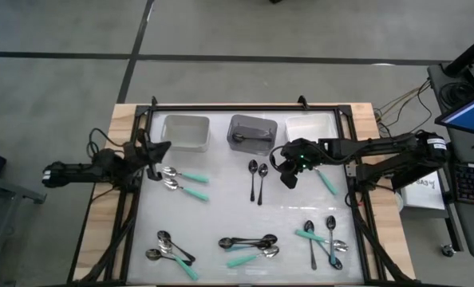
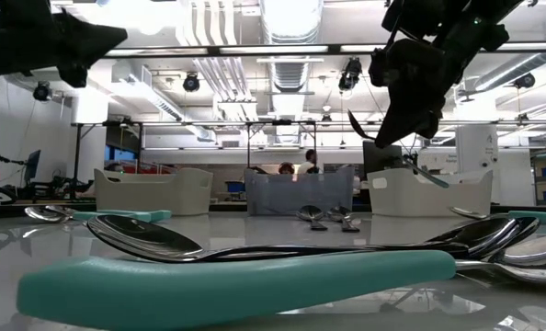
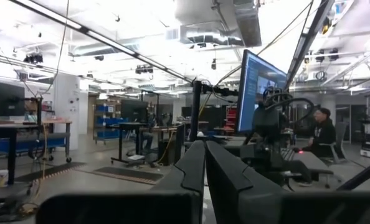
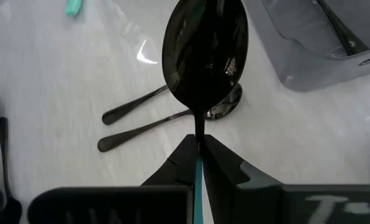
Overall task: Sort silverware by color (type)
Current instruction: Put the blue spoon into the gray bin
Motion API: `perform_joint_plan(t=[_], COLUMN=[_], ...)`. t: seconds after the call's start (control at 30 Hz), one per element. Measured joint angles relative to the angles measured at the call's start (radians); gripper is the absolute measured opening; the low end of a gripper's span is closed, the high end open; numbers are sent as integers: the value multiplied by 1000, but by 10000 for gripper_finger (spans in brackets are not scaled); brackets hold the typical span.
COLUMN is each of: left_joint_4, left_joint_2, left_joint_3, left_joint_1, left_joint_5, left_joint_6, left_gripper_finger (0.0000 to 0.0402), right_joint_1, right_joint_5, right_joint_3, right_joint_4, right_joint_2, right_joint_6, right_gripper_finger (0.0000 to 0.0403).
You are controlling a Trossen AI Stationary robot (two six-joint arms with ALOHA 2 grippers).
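Note:
My right gripper [image 4: 197,144] hangs above the table's middle right [image 1: 286,175], shut on a spoon with a dark glossy bowl [image 4: 203,56] and a teal handle [image 1: 326,182]. Under it, two black spoons [image 1: 257,177] lie flat on the table. My left gripper [image 3: 204,171] is shut and holds nothing; it is raised over the table's left edge [image 1: 159,150]. More spoons lie flat: two teal-handled ones [image 1: 183,181] at the left, and mixed clusters near left [image 1: 170,250], near middle [image 1: 249,245] and near right [image 1: 323,237]. My right gripper pinches the spoon between its two fingers at the neck [image 4: 199,132], where the dark stem meets the teal handle. The bowl sticks out beyond the fingertips and the handle runs back between the fingers. The spoon is lifted clear and tilted, its handle end [image 2: 431,176] lowest.
Three bins stand along the far edge: a pale one [image 1: 185,131], a grey one [image 1: 251,134] with a dark spoon inside, and a white one [image 1: 309,129]. A black frame [image 1: 221,108] rims the table. Bare white surface lies between the spoon groups.

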Motion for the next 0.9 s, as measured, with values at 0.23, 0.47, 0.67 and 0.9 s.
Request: perform_joint_plan(t=[0.23, 0.47, 0.67, 0.9], left_joint_4=[16, 77, 74, 69], left_joint_2=[1, 1, 31, 159], left_joint_3=[0, 0, 0, 0], left_joint_1=[0, 0, 0, 0], left_joint_5=[-21, -73, -72, -77], left_joint_6=[15, 17, -125, -369], left_gripper_finger=[0, 0, 0, 0], right_joint_1=[0, 0, 0, 0], right_joint_5=[0, 0, -24, -27], right_joint_3=[0, 0, 0, 0], right_joint_4=[0, 3, 101, 285], right_joint_2=[0, 0, 0, 0], right_joint_6=[1, 1, -54, -75], right_gripper_finger=[9, 9, 9, 9])
